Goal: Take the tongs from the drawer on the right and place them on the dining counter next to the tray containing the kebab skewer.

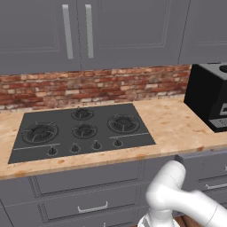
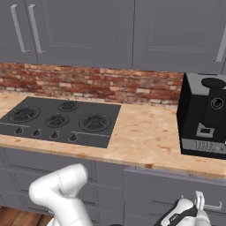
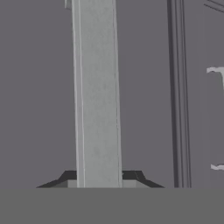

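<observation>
The task is barely begun: below the speckled beige stone surface [image 2: 145, 137] with its black four-burner hob [image 2: 62, 119], the wide dark-grey drawer [image 2: 167, 190] on the right looks shut or at most barely cracked, and I cannot tell which. The claw [image 3: 98, 179] is pressed together on a pale silver bar handle [image 3: 97, 109], pinching it between its dark tips. By my judgement the slim metal tongs lie hidden inside that drawer, so pulling it out, picking them up, carrying them to the dining surface and placing them beside the tray are all left.
</observation>
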Tool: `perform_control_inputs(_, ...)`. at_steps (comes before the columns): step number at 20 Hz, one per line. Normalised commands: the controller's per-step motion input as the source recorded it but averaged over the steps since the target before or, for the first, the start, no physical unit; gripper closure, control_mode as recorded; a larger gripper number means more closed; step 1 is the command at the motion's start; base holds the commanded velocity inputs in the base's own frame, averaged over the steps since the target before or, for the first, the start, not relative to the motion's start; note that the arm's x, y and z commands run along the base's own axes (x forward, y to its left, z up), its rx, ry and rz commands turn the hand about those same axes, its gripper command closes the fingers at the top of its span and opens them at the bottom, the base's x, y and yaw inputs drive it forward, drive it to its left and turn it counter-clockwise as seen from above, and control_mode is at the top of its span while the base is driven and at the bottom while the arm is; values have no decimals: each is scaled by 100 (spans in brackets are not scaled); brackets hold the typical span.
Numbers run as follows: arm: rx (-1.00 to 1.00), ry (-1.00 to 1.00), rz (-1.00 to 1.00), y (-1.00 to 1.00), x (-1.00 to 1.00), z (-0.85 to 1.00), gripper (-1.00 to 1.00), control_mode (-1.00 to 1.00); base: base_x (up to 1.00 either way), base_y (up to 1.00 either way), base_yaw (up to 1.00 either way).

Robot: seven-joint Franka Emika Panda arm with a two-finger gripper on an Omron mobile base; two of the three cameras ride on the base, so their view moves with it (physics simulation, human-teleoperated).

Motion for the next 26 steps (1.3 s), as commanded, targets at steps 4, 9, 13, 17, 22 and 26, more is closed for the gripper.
perform_control_inputs(4, 0, -1, 0, 0, -51, -25, 100, -100, 0, 0, 0)
perform_control_inputs(9, 0, -1, 0, -1, -50, -26, 100, -100, 0, 0, 0)
perform_control_inputs(13, 0, 0, 0, -2, -47, -28, 100, -100, 0, 0, 0)
perform_control_inputs(17, 0, 0, 0, -3, -48, -29, 100, -100, 0, 0, 0)
perform_control_inputs(22, 0, 0, 0, -3, -48, -30, 100, -100, 0, 0, 0)
perform_control_inputs(26, 0, -1, 0, -4, -50, -30, 100, -100, 0, 0, 0)
